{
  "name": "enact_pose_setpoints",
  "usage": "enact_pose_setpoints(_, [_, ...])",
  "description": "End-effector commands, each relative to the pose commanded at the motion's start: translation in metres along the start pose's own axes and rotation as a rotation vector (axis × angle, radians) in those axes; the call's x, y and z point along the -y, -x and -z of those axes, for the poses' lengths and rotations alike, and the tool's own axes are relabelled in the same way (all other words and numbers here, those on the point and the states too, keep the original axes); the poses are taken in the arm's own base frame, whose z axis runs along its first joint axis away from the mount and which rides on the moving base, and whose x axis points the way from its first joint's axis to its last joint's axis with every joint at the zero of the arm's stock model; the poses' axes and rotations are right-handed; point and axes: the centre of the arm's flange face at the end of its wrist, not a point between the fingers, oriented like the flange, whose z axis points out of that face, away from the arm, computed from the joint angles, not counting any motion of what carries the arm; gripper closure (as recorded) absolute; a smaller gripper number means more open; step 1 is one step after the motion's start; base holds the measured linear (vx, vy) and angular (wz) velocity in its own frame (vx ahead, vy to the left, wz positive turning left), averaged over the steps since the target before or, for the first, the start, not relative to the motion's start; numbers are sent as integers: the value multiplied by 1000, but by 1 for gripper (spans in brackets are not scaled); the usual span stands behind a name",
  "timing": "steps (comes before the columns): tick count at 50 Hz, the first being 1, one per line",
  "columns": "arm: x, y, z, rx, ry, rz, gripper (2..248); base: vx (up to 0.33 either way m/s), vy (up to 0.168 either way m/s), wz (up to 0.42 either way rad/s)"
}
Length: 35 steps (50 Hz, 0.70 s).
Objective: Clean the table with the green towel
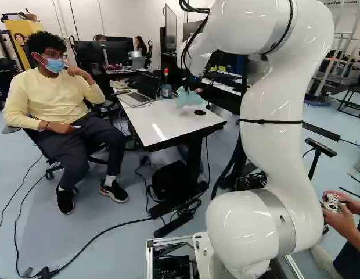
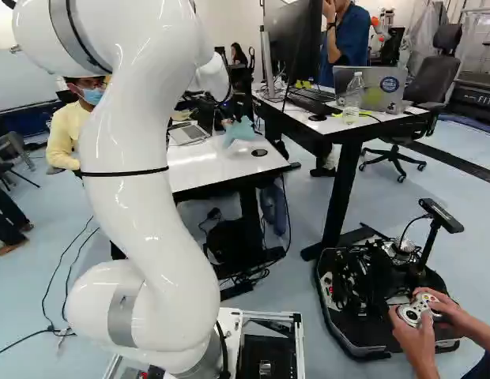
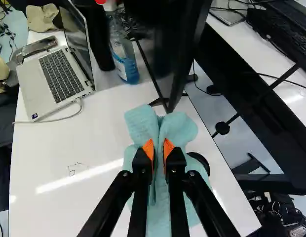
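My gripper (image 1: pixel 185 86) shows as a dark shape beside the arm in the left base view, just above the towel. Seen from the wrist, the gripper (image 3: pixel 158 147) is shut on the pale green towel (image 3: pixel 178 127), a bunched fold pinched between its orange pads. The cloth spreads out ahead of the fingers and beneath them. The towel (image 1: pixel 189 99) is over the far part of the white table (image 1: pixel 162 125), near the round black hole; whether its underside touches the top I cannot tell. Small line marks (image 3: pixel 76 169) show on the table (image 3: pixel 49 197) beside the towel.
An open laptop (image 3: pixel 57 76) and a spray bottle (image 3: pixel 124 54) stand on the table beyond the towel. A seated person (image 1: pixel 58 104) is beside the table. Cables (image 1: pixel 99 238) cross the floor. A second desk (image 2: pixel 356 126) and a wheeled base (image 2: pixel 371 292) stand to the right.
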Motion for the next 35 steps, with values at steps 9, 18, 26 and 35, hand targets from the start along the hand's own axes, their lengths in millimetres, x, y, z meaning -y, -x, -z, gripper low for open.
enact_pose_setpoints(9, [8, -6, 7, -9, -10, 4, 206, 0, 0, 0])
enact_pose_setpoints(18, [17, -8, 7, -10, -20, 7, 206, 0, 0, 0])
enact_pose_setpoints(26, [24, -9, 6, -12, -29, 10, 206, 0, 0, 0])
enact_pose_setpoints(35, [33, -10, 5, -13, -39, 13, 206, 0, 0, 0])
